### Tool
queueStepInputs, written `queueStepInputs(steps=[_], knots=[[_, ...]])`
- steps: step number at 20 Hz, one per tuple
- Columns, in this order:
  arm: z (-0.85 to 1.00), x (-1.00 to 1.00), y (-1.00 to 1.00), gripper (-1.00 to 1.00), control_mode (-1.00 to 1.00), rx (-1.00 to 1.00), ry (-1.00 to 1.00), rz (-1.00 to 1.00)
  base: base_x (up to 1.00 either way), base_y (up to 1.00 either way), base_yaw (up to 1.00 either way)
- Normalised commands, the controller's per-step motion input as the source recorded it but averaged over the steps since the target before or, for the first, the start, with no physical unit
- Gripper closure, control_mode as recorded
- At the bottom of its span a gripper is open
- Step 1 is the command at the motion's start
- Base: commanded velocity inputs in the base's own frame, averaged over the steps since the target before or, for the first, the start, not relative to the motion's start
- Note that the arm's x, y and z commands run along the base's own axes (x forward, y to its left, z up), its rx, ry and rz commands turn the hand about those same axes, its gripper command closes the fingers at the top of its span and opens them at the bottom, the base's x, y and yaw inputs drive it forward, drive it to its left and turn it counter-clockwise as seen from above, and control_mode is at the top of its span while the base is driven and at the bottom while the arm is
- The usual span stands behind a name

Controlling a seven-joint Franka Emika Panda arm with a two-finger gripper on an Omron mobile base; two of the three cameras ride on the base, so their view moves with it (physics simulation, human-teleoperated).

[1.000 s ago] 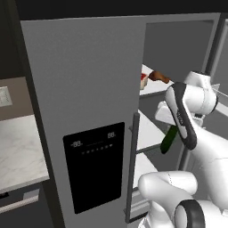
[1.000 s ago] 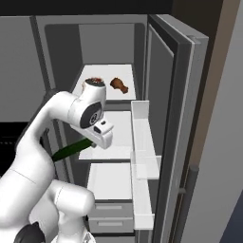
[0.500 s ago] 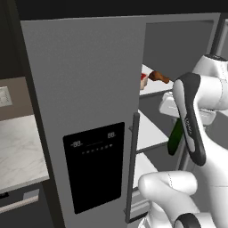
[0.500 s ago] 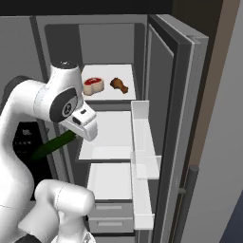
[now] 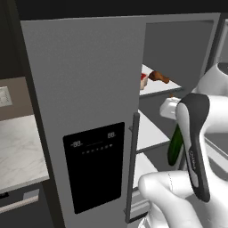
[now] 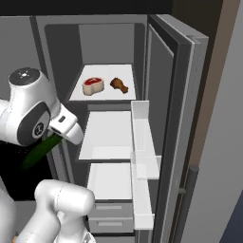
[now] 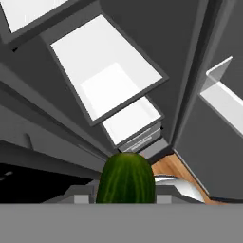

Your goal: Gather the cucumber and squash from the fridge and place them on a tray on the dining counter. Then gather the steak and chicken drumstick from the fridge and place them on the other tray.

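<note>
My gripper [image 6: 56,138] is shut on the dark green cucumber [image 6: 40,152], holding it outside the fridge [image 5: 89,107], left of the open compartment. In the left base view the cucumber [image 5: 175,145] hangs behind my forearm in front of the shelves. The hand view has the cucumber's [image 7: 126,180] rounded end between the fingers, pointing at the lower shelves. On the top shelf the steak [image 6: 93,85] lies left of the chicken drumstick [image 6: 119,85]. Both also peek past the shut left door, the steak [image 5: 143,81] and the drumstick [image 5: 159,77].
The fridge's right door [image 6: 173,95] stands open, its white door bins [image 6: 142,156] jutting out. White shelves [image 6: 111,135] and drawers [image 6: 109,216] sit below the meat. A pale counter [image 5: 18,156] lies left of the fridge.
The arm has swung out of the fridge and leftward in the right base view, carrying the cucumber away from the middle shelf. The steak and drumstick have not moved.
</note>
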Motion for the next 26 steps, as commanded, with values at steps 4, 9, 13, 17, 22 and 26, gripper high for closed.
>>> queueStepInputs(steps=[4, 9, 13, 17, 22, 26], knots=[[0.41, -0.15, 0.0, 1.0, -1.0, 0.0, -0.07, 0.0, 0.0, 0.0, 0.0], [0.53, -0.09, 0.04, 1.0, -1.0, 0.0, -0.03, 0.0, 0.0, 0.0, 0.0], [0.0, 0.0, 0.0, 1.0, 1.0, 0.0, 0.0, 0.0, -0.41, 0.12, 0.0], [0.0, 0.0, 0.0, 1.0, 1.0, 0.0, 0.0, 0.0, -0.48, 0.09, 0.0], [0.0, 0.0, 0.0, 1.0, 1.0, 0.0, 0.0, 0.0, -0.94, 0.36, 0.03], [0.0, 0.0, 0.0, 1.0, 1.0, 0.0, 0.0, 0.0, -0.97, 0.6, 0.4]])
